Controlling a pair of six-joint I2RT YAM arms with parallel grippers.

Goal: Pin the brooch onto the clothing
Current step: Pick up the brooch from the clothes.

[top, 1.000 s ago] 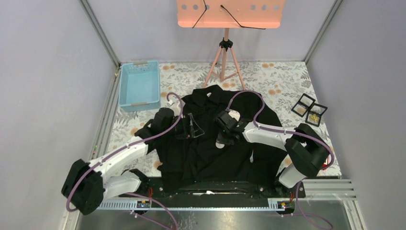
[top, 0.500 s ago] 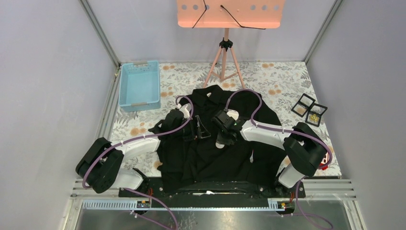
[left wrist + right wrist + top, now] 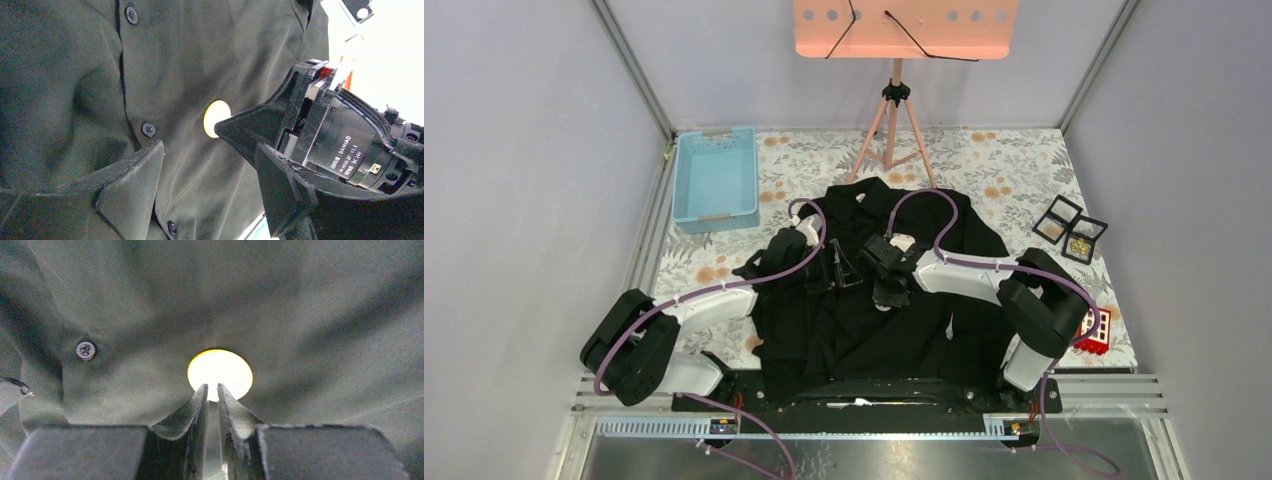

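Spread on the floral surface point(image 3: 1024, 170) just past the arm bases, black shirt point(image 3: 854, 330), buttons up. On its chest, right tool point(image 3: 210, 390) clenched on the rim of a round yellow brooch point(image 3: 220, 371); just beside, left tool point(image 3: 209, 150) released, jaws wide over the placket. Farther back at left, blue basket point(image 3: 716, 178).

Up top: looking down and forward from high behind both arm bases, far off, taking in the whole table point(image 3: 1024, 160) and the shirt point(image 3: 854, 330). Left wrist: close over the shirt's buttoned front, facing across at the right gripper point(image 3: 224, 132) and the brooch point(image 3: 215, 117). Right wrist: closer yet, staring past own fingertips point(image 3: 199, 401) at that same brooch. Shared by all three: shirt front.
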